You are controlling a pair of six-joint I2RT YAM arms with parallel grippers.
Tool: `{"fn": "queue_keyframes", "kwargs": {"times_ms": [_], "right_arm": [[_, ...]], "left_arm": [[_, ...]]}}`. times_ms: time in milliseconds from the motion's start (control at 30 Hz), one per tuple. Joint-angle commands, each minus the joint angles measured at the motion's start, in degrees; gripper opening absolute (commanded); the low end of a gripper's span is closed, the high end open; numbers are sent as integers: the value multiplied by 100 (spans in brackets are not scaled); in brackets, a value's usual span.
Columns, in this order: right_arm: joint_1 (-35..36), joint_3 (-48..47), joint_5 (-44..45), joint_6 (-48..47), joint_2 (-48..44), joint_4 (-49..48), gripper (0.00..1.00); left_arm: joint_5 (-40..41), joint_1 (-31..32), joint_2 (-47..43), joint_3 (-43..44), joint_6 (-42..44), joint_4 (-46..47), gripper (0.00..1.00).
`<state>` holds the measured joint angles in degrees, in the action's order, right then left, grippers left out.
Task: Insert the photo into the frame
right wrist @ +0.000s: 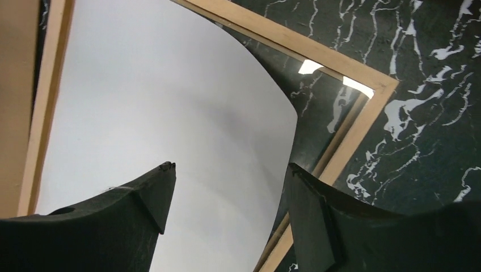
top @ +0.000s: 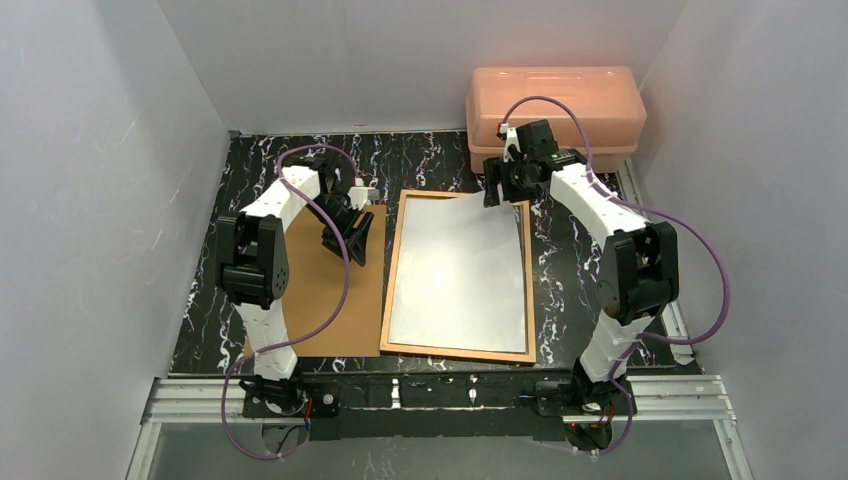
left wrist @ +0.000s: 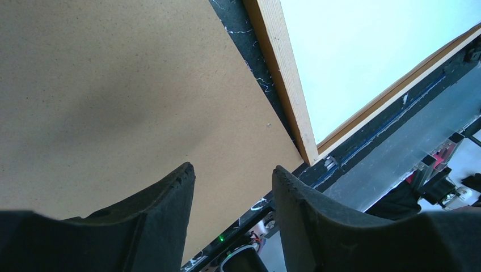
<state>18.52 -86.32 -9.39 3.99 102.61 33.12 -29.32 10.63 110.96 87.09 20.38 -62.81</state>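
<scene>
Top view: the photo (top: 458, 270) lies white back up inside the frame (top: 392, 280) at table centre. Near and left edges look seated. The corner at 1 o'clock bows, and in the right wrist view its edge curves away from the rail, so it is not flat there.

Right gripper (top: 497, 190) hangs over that 1 o'clock corner. Jaws stand wide apart with nothing between them. Left gripper (top: 352, 245) is at 9 o'clock of the frame, over the brown backing board (top: 320, 300). Jaws are about half open and hold nothing.

Handling, judged: the print is light, thin and floppy. It will curl, slide on a smooth surface and crease if you pinch it hard. Take it at the free 1 o'clock edge with a shallow pinch, or press the corner down flat with a fingertip. The frame looks rigid and light, so expect it to skate if pushed sideways.

Writing: none readable on the photo's back, the frame, the board, or the pink box (top: 555, 100) at 1 o'clock of the table.
</scene>
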Motion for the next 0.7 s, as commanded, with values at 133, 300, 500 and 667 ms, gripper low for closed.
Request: {"fn": "queue_keyframes", "kwargs": {"times_ms": [133,300,500,667], "right_arm": [[44,-155,1853,269,-109,138,86],[39,61,2321,514,-312,3,86],[445,709,1995,1034,-620,-95,76],[519,1728,2086,1618,-1055,-65,71]], "left_arm": [[-29,9,-192,281,20,-186,51],[-56,-33,-204,356,2,-241,52],[-174,-44,-218,387,-49,-252,52],[-244,33,-240,380,-47,-263,52]]}}
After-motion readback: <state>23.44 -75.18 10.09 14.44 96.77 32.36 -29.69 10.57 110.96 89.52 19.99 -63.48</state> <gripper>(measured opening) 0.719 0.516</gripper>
